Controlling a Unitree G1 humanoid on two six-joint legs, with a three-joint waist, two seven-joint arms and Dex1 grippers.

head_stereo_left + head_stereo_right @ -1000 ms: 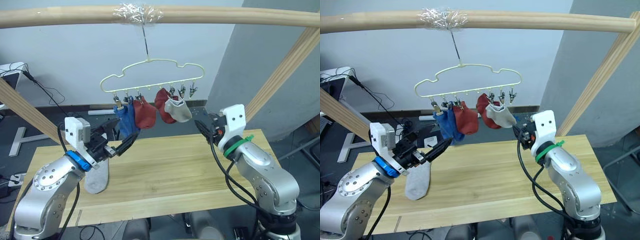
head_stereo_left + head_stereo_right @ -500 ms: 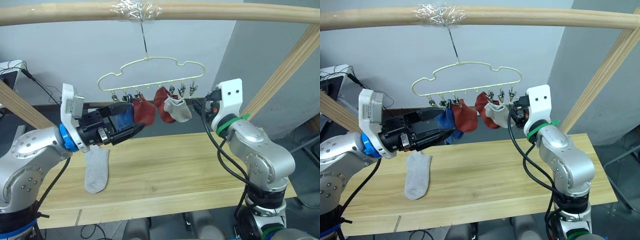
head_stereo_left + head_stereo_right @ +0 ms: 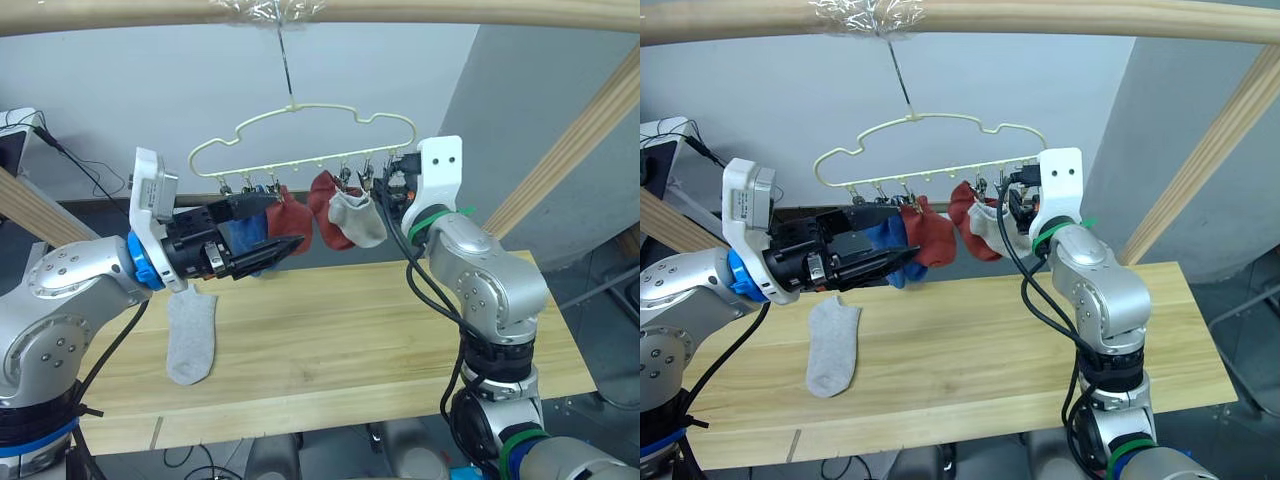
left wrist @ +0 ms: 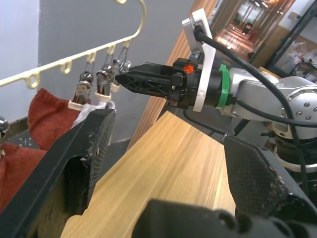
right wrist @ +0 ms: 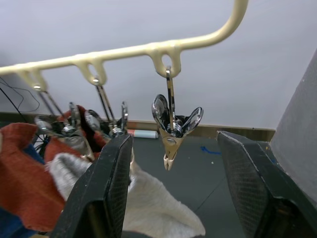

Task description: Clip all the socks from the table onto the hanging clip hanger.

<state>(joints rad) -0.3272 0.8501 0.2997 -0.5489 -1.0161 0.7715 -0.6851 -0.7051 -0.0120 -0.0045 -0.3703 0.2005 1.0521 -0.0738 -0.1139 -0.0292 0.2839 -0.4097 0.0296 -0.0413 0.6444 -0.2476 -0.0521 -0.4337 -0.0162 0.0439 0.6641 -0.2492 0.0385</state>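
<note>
Socks hang clipped on the clip hanger [image 3: 300, 140]; one grey sock [image 3: 190, 335] lies on the table [image 3: 400, 330]; the left gripper's fingers spread wide, the right's part open, both empty.

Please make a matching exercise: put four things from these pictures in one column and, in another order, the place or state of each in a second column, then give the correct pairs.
Things:
1. grey sock
2. red sock
3. right gripper
4. end clip

Places or states:
A. hangs bare from the clip hanger
B. lies flat on the table
C. part open, raised to the hanger's clips
D. hangs clipped beside a blue sock

Pairs: 1-B, 2-D, 3-C, 4-A
</note>
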